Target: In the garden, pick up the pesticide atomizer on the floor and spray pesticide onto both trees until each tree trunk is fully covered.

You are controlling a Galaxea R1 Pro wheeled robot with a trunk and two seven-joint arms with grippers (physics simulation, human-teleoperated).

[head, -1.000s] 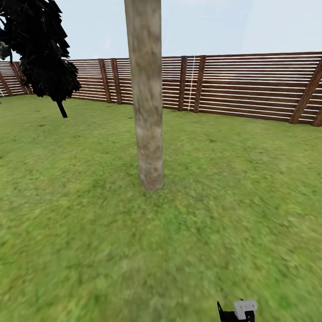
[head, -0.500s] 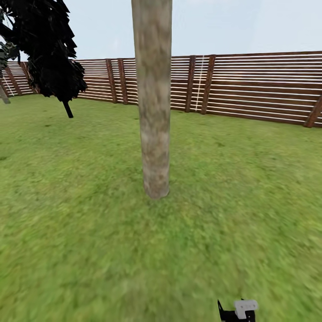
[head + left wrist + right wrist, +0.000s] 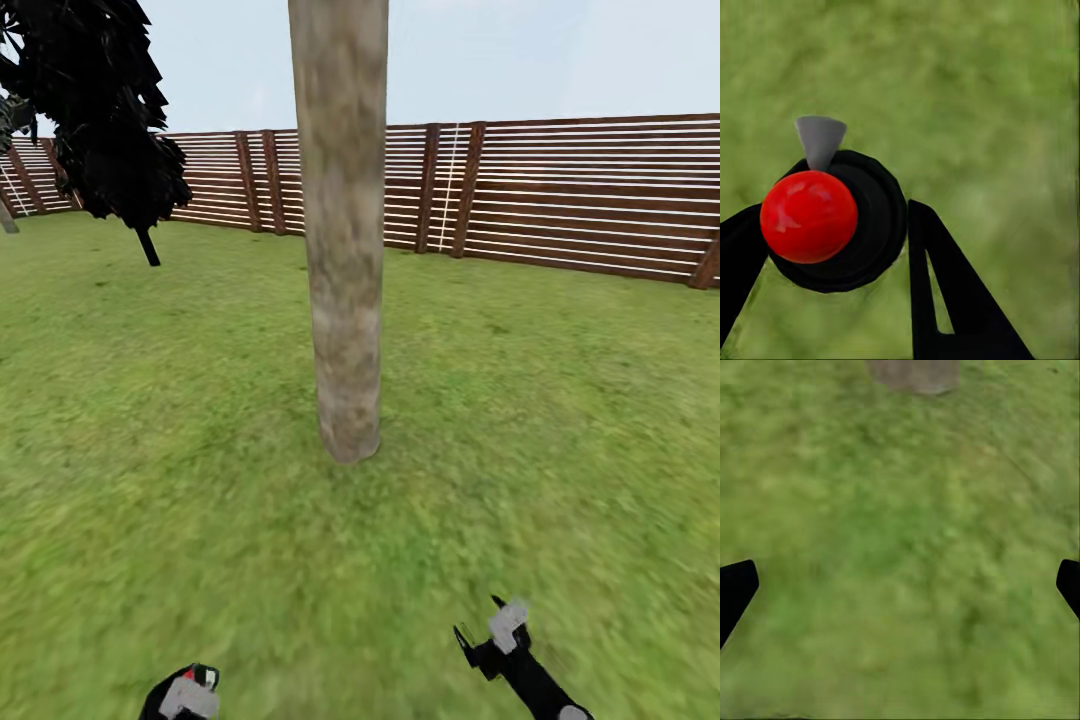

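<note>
While clamped in the left end effector (image 3: pixel 832 247), dark red-capped pesticide atomizer (image 3: pixel 832 225); right end effector (image 3: pixel 900 585) wide.

Honestly nothing readable anywhere in these. No words, numbers, brand marks or signs on the fence (image 3: pixel 560 190), the tree trunk (image 3: pixel 343 250) or the grass. The pesticide atomizer (image 3: pixel 832 217) was seen from the top in the left wrist view, so it was just a red cap and a dark round body, no printing facing the camera. In the head view it was too small and blurry to tell, maybe a label patch, but no letters came through.
</note>
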